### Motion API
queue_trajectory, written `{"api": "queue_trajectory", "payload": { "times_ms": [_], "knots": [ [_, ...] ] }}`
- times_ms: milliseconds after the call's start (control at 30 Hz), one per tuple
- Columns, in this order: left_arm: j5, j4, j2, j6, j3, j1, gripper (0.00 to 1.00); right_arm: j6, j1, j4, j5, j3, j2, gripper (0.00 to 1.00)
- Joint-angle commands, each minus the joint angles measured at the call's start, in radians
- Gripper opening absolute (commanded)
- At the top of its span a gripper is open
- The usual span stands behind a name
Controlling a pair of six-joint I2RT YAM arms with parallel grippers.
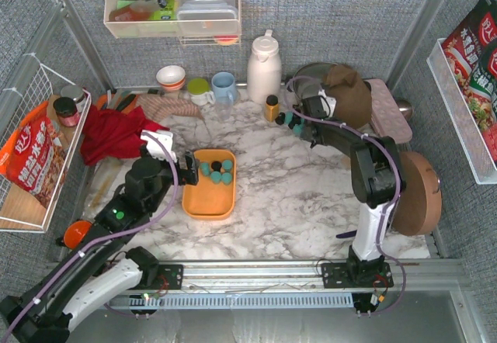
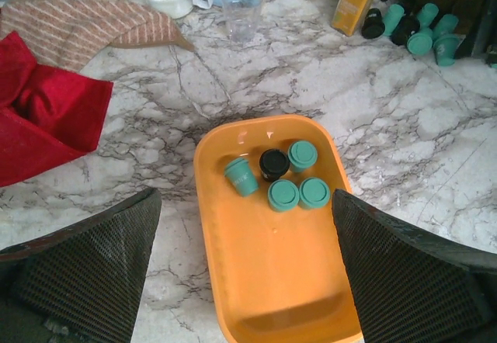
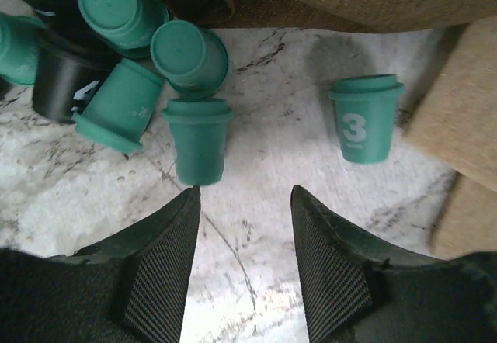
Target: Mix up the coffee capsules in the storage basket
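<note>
Your left tool (image 2: 245,199) gapes over the basket (image 2: 272,296), five capsules (image 2: 276,176) at its upper end; right tool (image 3: 245,194) stands open, empty, below loose ones. Light, stiff, likely slick: pinch across the sidewall.

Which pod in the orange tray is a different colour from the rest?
The black pod, at the cluster's middle; the four teal pods beside it all match.

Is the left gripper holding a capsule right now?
No, the left gripper hangs wide open above the storage basket, with nothing between its jaws.
</note>
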Motion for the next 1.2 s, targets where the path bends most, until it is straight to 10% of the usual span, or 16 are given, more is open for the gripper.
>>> {"api": "queue_trajectory", "payload": {
  "times_ms": [0,1167],
  "knots": [
    [-0.010,0.032,-0.016,0.024,0.000,0.000,0.99,0.028,-0.030,-0.051,-0.121,0.068,0.072,0.55],
    [0.021,0.013,0.000,0.022,0.005,0.001,0.99,0.121,-0.068,-0.094,-0.057,0.189,0.185,0.43]
  ]
}}
